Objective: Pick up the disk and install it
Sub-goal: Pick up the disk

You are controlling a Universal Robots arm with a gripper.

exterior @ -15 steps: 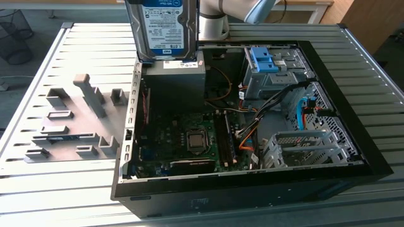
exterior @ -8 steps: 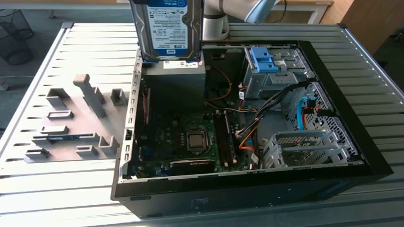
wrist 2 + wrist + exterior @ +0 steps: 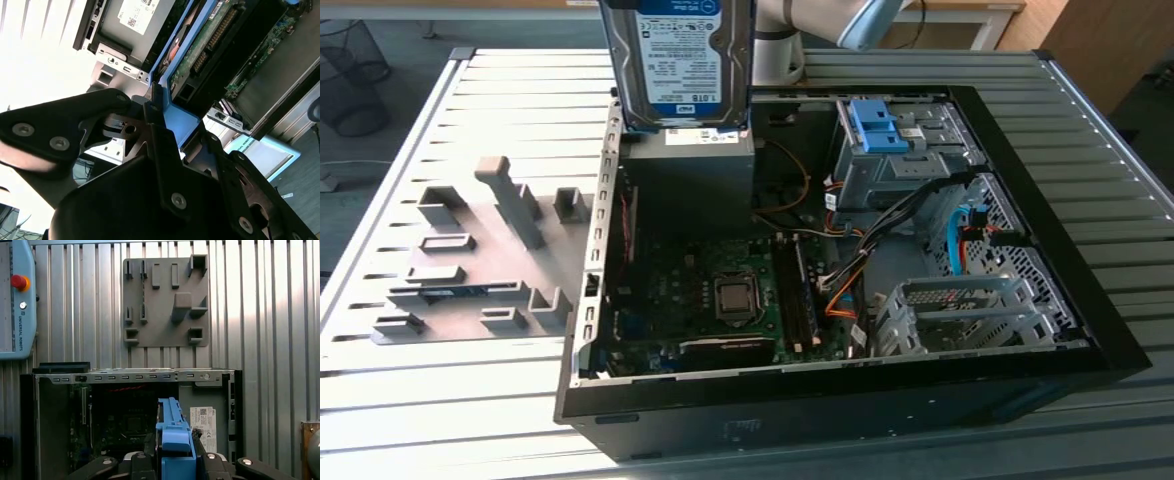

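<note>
The arm [image 3: 834,22] comes in over the far side of the open computer case [image 3: 1067,330], its pale links showing just behind the load. The pincer [image 3: 174,456] points down toward the case's interior. In both wrist views its black fingers [image 3: 95,117] are pressed onto the blue frame [image 3: 172,432] from either side, so it is pinching the disk [image 3: 680,60]. The disk hangs upright above the case's far corner on the exterior view's left. Its long axis is vertical, its white-and-blue label faces the exterior camera, and its lower edge sits over the grey box [image 3: 700,165] in that corner. To the exterior view's left of the case, a grey fixture plate [image 3: 467,265] with moulded holders lies flat on the slatted metal worktop [image 3: 440,410]. The case lies on its side with the panel off. Inside it are the motherboard [image 3: 720,290], a second blue bracket [image 3: 881,125] standing in the far drive cage, and a perforated metal cage [image 3: 961,310] toward the exterior view's right. In the first wrist view a pale control unit [image 3: 15,315] with a red button lies on the worktop near the case. Beyond the worktop, past the case's far side, are a dark wire bin [image 3: 347,50] and, further to the exterior view's right, wooden furniture [image 3: 1107,40].
</note>
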